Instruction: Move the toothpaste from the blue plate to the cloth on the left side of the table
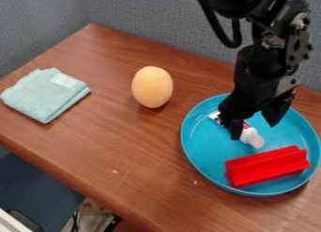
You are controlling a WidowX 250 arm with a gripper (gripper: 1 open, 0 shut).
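The toothpaste (250, 136), a small white tube, lies inside the blue plate (207, 151) at the right of the table (126, 142). Only its middle is hidden by the black gripper (247, 117). The gripper hangs straight down over the tube, open, with one finger on each side of it; whether the fingers touch the tube I cannot tell. The cloth (44, 93), a folded teal square, lies at the far left of the table, well away from the arm.
A red rectangular block (267, 166) lies in the plate, just in front of the toothpaste. An orange egg-shaped object (152, 86) stands on the wood between plate and cloth. The table's rounded front edge runs diagonally along the lower left.
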